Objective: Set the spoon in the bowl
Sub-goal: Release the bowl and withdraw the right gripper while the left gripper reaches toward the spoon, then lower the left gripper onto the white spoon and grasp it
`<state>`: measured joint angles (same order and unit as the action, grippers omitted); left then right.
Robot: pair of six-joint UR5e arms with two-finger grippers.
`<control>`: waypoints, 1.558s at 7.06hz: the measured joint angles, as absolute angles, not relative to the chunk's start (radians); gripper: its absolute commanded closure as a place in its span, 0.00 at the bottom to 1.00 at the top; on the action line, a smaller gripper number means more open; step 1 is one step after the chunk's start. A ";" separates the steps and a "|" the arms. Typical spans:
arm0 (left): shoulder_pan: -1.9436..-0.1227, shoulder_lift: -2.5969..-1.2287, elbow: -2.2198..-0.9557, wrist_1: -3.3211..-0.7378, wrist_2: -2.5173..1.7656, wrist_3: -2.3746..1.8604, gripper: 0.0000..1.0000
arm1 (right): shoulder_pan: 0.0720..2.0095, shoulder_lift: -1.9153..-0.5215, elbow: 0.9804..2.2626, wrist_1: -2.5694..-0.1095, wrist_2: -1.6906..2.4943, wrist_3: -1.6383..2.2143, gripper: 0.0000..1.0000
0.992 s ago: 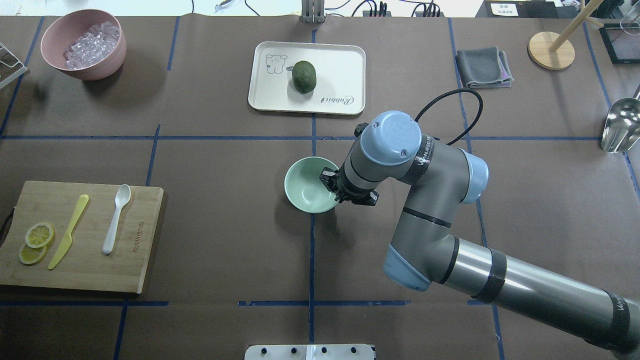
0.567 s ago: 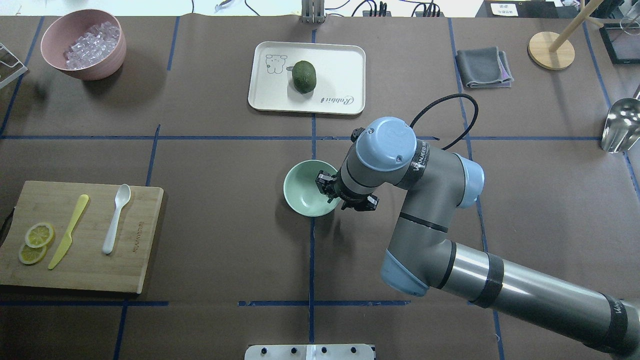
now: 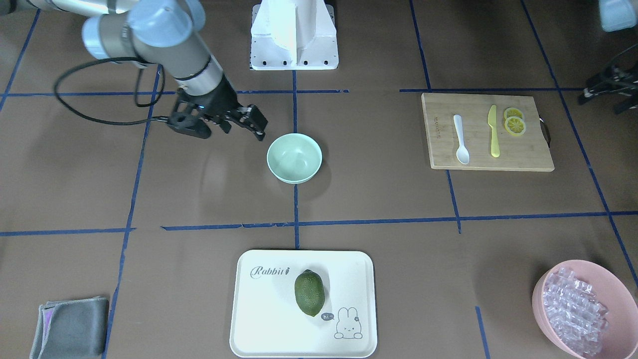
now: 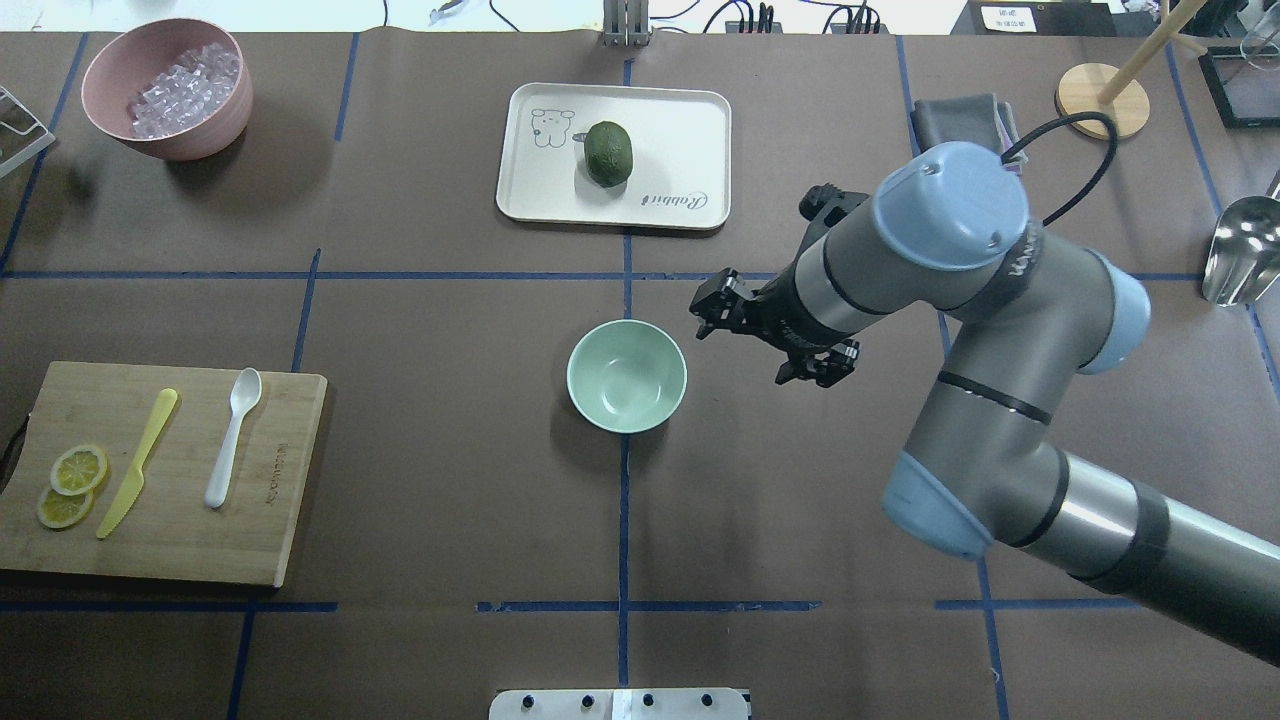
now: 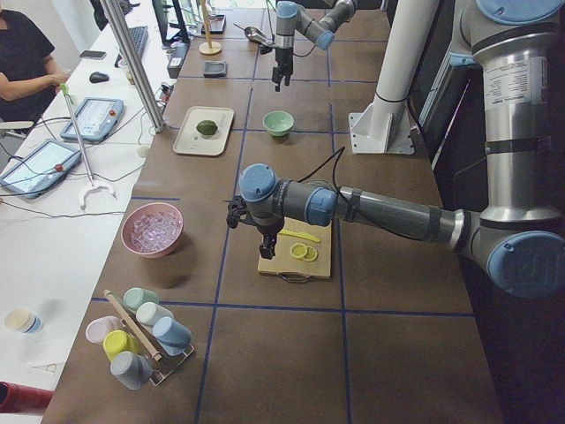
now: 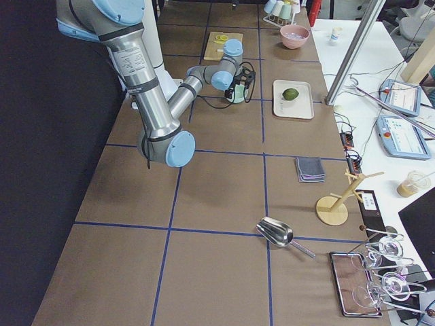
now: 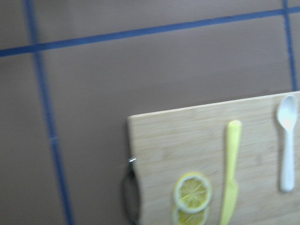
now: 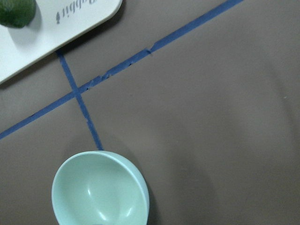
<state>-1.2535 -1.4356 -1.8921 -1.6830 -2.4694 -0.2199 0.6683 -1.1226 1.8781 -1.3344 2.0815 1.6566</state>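
Note:
The white spoon [image 4: 232, 437] lies on the wooden cutting board [image 4: 280, 480] at the left, scoop pointing away from me; it also shows in the front view [image 3: 460, 139] and the left wrist view [image 7: 287, 140]. The mint-green bowl [image 4: 627, 375] stands empty at the table's middle [image 3: 294, 157] [image 8: 98, 192]. My right gripper [image 4: 708, 302] hovers open and empty just right of and behind the bowl [image 3: 256, 122]. My left gripper [image 5: 265, 252] hangs near the board's outer end; it is open.
A yellow knife [image 4: 138, 462] and lemon slices [image 4: 72, 485] share the board. A pink bowl of ice pieces [image 4: 165, 88] is at the back left. A white tray [image 4: 680, 130] with a green fruit [image 4: 608, 153] is behind the bowl. A metal scoop [image 4: 1240, 260] is far right.
My right gripper has left the bowl's right rim, risen and drawn back to the right. The bowl has stayed in place. The spoon has not moved.

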 measured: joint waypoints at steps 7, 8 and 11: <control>-0.751 -1.594 -1.854 -1.898 -2.126 -0.864 0.03 | 0.884 -1.488 2.003 -1.323 2.155 1.213 0.00; -0.733 -1.604 -1.841 -1.897 -2.121 -0.864 0.07 | 0.891 -1.500 2.001 -1.324 2.155 1.192 0.00; -0.719 -1.614 -1.815 -1.896 -2.107 -0.860 0.30 | 0.894 -1.509 1.996 -1.324 2.155 1.179 0.00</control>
